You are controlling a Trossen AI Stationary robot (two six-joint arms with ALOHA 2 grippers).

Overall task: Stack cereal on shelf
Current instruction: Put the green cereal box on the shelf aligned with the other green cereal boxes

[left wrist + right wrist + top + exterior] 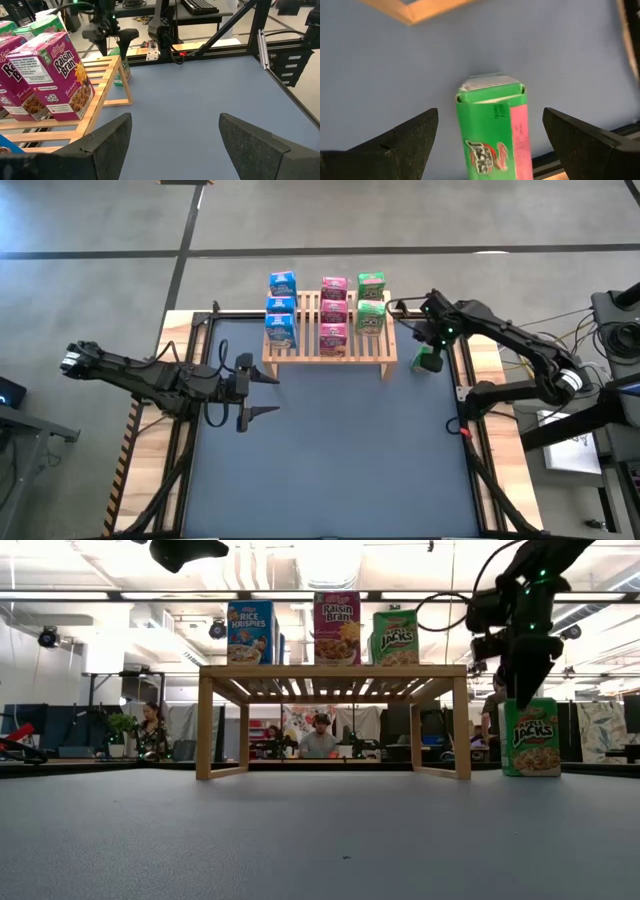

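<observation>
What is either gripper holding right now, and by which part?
Nothing. The right gripper stands open above the green cereal box on the table, fingers clear of its sides. The left gripper is open and empty.

Left arm reaches in from the left side, roughly level, its tool point(256, 393) pointing toward the middle with fingers point(107, 140) spread wide, holding nothing. Right arm bends in from the right side, wrist angled downward, its tool point(487, 132) fully spread, fingers point(405, 137) apart on either side, gripping nothing.
</observation>
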